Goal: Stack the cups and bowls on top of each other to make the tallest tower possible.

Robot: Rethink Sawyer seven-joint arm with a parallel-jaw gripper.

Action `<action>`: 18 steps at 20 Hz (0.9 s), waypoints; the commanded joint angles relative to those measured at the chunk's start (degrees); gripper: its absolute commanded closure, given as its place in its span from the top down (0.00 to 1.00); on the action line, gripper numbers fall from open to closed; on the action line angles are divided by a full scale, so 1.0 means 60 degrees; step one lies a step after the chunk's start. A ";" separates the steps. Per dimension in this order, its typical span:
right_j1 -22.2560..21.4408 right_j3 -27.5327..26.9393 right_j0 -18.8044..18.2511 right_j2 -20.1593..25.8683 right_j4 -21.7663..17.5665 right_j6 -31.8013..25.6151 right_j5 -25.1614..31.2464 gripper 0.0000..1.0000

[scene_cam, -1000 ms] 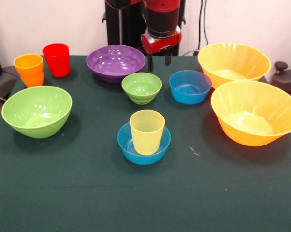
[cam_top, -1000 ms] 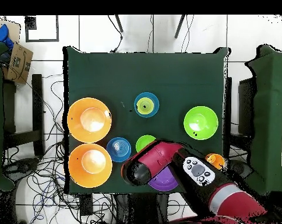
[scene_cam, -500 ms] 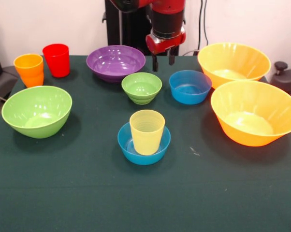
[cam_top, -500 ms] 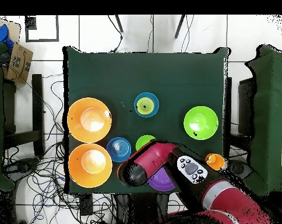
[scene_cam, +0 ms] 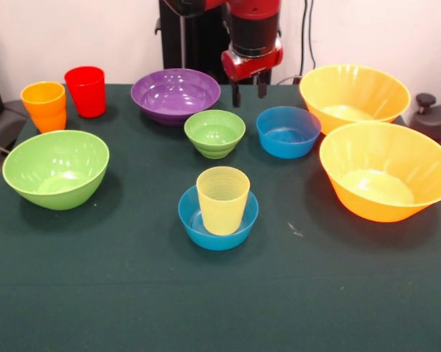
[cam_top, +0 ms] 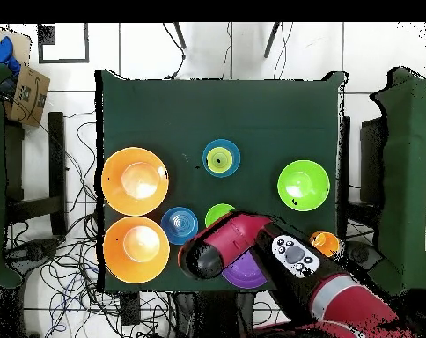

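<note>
On the dark green counter I count seven glossy plastic bowls and three translucent plastic cups. Two very large orange bowls stand to the right of the pincer in the front view. The small blue bowl sits just below it on the right, the small green bowl just below on the left, and the wide purple bowl beside it on the left. The large green bowl, the orange cup and the red cup are well to the left. The pale yellow cup stands upright inside a second small blue bowl, well in front of the pincer. The red and black arm hangs straight down above the counter; its two dark fingers are wide open and hold nothing.
</note>
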 commanded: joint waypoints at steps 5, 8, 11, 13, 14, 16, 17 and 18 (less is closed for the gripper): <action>-0.0569 -0.0969 -0.0153 0.0797 0.1158 -0.1270 0.1164 1.00; -0.0671 -0.1012 -0.0178 0.0861 0.1296 -0.1402 0.1318 1.00; -0.0685 -0.1121 -0.0143 0.0844 0.1332 -0.1486 0.1440 1.00; -0.0689 -0.1191 -0.0087 0.0759 0.1170 -0.1454 0.1357 1.00; -0.0682 -0.1235 -0.0056 0.0713 0.1064 -0.1428 0.1298 1.00; -0.0626 -0.1340 -0.0037 0.0612 0.0787 -0.1423 0.1123 1.00; -0.0574 -0.1376 -0.0079 0.0607 0.0733 -0.1499 0.1106 1.00; -0.0544 -0.1402 -0.0091 0.0599 0.0713 -0.1527 0.1103 1.00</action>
